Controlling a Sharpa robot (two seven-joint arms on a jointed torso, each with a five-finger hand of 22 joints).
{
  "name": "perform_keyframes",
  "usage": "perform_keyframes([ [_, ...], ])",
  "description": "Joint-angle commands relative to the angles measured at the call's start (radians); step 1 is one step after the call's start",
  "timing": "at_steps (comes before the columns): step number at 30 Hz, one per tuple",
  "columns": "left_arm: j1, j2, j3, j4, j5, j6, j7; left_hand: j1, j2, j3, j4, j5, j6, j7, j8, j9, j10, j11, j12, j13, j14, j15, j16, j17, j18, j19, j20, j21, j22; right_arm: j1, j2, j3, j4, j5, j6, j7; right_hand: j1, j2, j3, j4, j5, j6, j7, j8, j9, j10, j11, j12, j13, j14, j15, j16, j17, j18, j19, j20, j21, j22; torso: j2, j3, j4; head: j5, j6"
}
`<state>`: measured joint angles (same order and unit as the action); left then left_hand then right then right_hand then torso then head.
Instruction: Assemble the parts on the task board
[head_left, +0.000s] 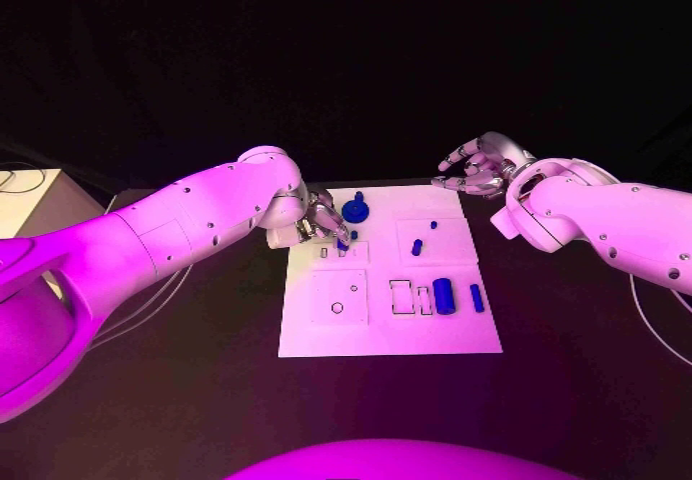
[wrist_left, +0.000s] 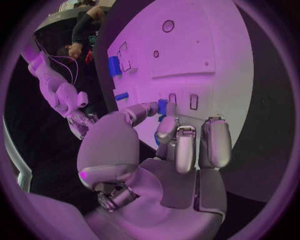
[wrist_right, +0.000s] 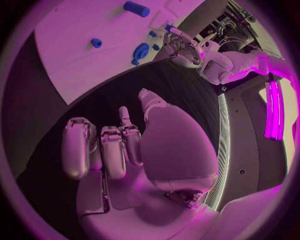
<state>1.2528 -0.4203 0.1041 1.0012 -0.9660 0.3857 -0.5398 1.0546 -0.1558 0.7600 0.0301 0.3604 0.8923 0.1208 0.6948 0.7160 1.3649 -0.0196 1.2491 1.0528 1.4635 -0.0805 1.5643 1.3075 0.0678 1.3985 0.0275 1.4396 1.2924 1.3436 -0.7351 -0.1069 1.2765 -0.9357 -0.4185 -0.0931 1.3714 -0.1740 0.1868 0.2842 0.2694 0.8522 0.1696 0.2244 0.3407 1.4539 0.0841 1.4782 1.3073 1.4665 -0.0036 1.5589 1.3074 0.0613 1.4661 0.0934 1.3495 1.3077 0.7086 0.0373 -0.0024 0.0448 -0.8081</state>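
Observation:
The white task board (head_left: 389, 320) lies in the middle of the black table. My left hand (head_left: 320, 220) hovers over its far left corner and pinches a small blue part (wrist_left: 162, 106) between thumb and a finger, just above two small slots (wrist_left: 194, 101). In the right wrist view the same left hand (wrist_right: 187, 47) shows with the blue part (wrist_right: 169, 27) at its fingertips. My right hand (head_left: 483, 165) hangs above the table beyond the board's far right corner, fingers apart and loosely bent, holding nothing.
On the board lie a round blue part (head_left: 355, 209) at the far edge, two small blue pegs (head_left: 417, 247) near the middle, and a thick blue cylinder (head_left: 444, 295) beside a thin blue bar (head_left: 476, 296) at the right. A pale box (head_left: 29, 200) stands far left.

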Motion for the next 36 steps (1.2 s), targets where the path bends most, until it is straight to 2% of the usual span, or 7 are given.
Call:
perform_keyframes([
  [1,0.000,-0.001,0.000,0.006,-0.002,0.033,0.007,0.016,0.026,0.039,-0.033,-0.002,0.109,-0.102,0.013,0.066,0.037,-0.028,-0.004,0.001,0.107,-0.008,0.007,0.263,-0.007,0.004,-0.001,0.002,-0.001,0.000,-0.001,0.000,0.000,-0.002,0.010,0.008,-0.007,0.002,0.008,0.000,0.006,-0.008,-0.001,0.003,-0.002,0.002,-0.001,0.003,0.162,0.094,0.005,-0.007,0.223,-0.007,0.044,0.003,-0.005,0.069,0.001,-0.0012,0.0000,-0.001,0.000],
  [13,0.000,-0.006,-0.002,0.016,-0.006,0.044,0.007,0.014,0.032,0.044,-0.033,0.007,0.116,-0.107,0.016,0.071,0.043,-0.031,-0.002,0.004,0.107,-0.010,0.007,0.263,-0.007,0.005,-0.003,0.002,0.000,-0.001,-0.001,0.000,-0.001,-0.002,0.010,0.009,-0.006,0.002,0.009,-0.001,0.011,-0.008,-0.001,0.003,-0.002,0.003,-0.001,0.004,0.162,0.094,0.005,-0.007,0.222,-0.007,0.044,0.003,-0.005,0.070,0.000,-0.0013,0.0010,0.000,-0.001],
  [22,0.000,0.002,-0.006,0.003,-0.019,0.042,0.006,0.014,0.034,0.048,-0.033,0.009,0.117,-0.107,0.016,0.072,0.044,-0.032,-0.003,0.003,0.107,-0.011,0.007,0.263,-0.007,0.005,-0.004,0.001,-0.001,-0.001,0.000,0.000,0.000,-0.002,0.010,0.009,-0.006,0.001,0.010,-0.001,0.015,-0.008,-0.001,0.004,-0.002,0.003,-0.001,0.004,0.163,0.094,0.005,-0.007,0.222,-0.007,0.043,0.003,-0.006,0.069,0.000,-0.0011,-0.0001,0.004,0.000],
  [36,-0.001,0.016,-0.011,-0.019,-0.032,0.036,0.005,0.014,0.037,0.052,-0.034,0.009,0.117,-0.107,0.016,0.073,0.042,-0.032,-0.008,-0.005,0.107,-0.011,0.007,0.263,-0.007,0.005,-0.004,0.001,-0.002,-0.002,0.000,0.000,0.001,-0.002,0.009,0.010,-0.006,0.001,0.011,-0.001,0.018,-0.008,-0.001,0.004,-0.002,0.003,-0.001,0.004,0.163,0.094,0.005,-0.007,0.222,-0.007,0.043,0.003,-0.006,0.069,0.002,0.0003,-0.0005,0.003,-0.001],
])
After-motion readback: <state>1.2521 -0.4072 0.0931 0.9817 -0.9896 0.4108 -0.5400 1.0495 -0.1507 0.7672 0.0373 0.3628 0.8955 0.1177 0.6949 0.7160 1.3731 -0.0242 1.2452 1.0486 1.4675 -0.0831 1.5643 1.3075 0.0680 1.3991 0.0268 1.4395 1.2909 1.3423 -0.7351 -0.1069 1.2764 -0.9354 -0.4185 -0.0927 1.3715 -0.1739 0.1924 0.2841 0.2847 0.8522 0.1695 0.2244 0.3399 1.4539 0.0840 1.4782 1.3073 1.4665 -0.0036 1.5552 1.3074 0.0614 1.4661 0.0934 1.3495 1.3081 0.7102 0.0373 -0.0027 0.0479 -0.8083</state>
